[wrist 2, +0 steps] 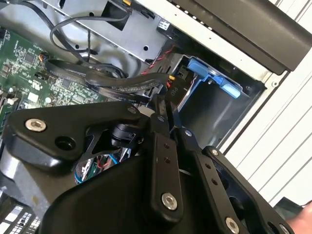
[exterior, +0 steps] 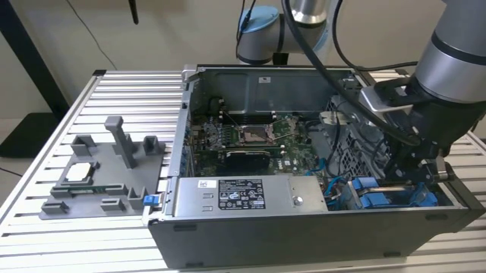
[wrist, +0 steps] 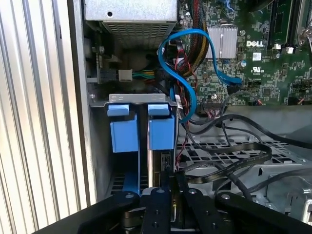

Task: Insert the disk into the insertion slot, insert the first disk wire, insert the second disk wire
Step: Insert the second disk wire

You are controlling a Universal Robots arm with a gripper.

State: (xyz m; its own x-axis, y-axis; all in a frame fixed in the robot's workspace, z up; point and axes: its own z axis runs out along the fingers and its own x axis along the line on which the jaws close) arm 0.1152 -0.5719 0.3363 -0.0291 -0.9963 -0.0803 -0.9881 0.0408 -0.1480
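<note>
Reaching down into the drive bay beside the blue carriers [wrist: 141, 134], the gripper [wrist: 168, 183] (fingers nearly together) pinches a dark connector [wrist 2: 171, 87] end-on, lined up for plugging.

Just ahead of the jaws, the blue carrier tabs [wrist: 142, 131] crowd the drive bay, with a narrow gap between them. To one side, black cables [wrist: 229, 165] and a looping blue cable [wrist: 187, 73] block passage; the opposite side meets the case wall [wrist: 83, 122].

Blue-framed disk [wrist: 158, 146] on edge in bay
</note>
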